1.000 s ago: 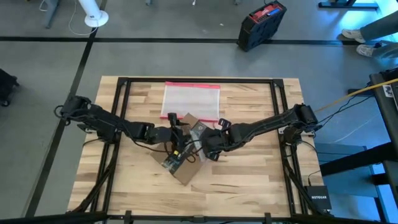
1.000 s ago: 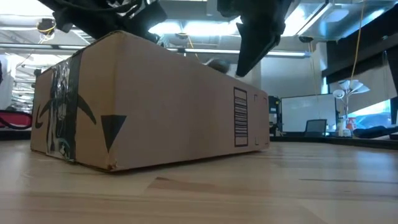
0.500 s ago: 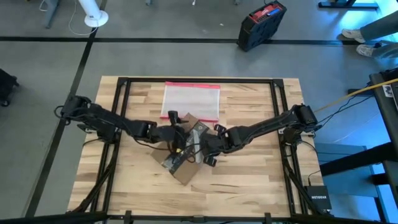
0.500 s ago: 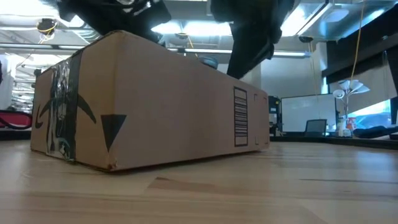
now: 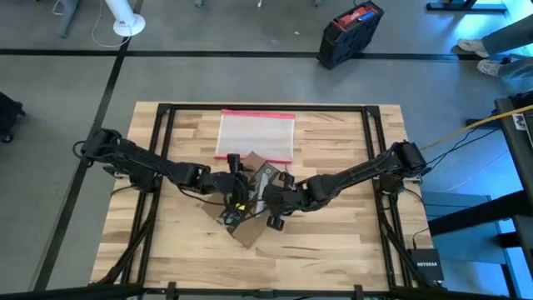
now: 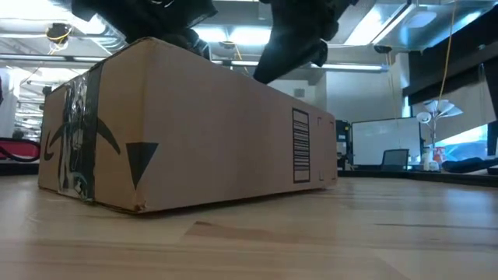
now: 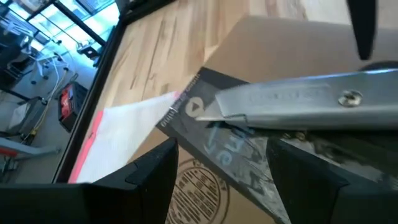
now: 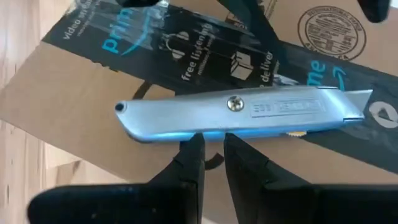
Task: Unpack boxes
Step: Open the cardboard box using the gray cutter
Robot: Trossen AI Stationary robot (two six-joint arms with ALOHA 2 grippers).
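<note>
The right end effector [image 8: 211, 155] is pinched narrow on a silver utility knife [image 8: 242, 115], held flat just above the black printed tape strip [image 8: 205, 59] on top of the cardboard box [image 5: 246, 200]. The left end effector [image 7: 221, 171] stands about half open, its fingers [image 7: 155, 171] straddling the tape at the box's end, gripping nothing. The box lies near the middle of the counter [image 5: 333, 242], skewed to its edges. A clear pouch with a pink-red edge [image 5: 255, 133] lies flat towards the far edge.
</note>
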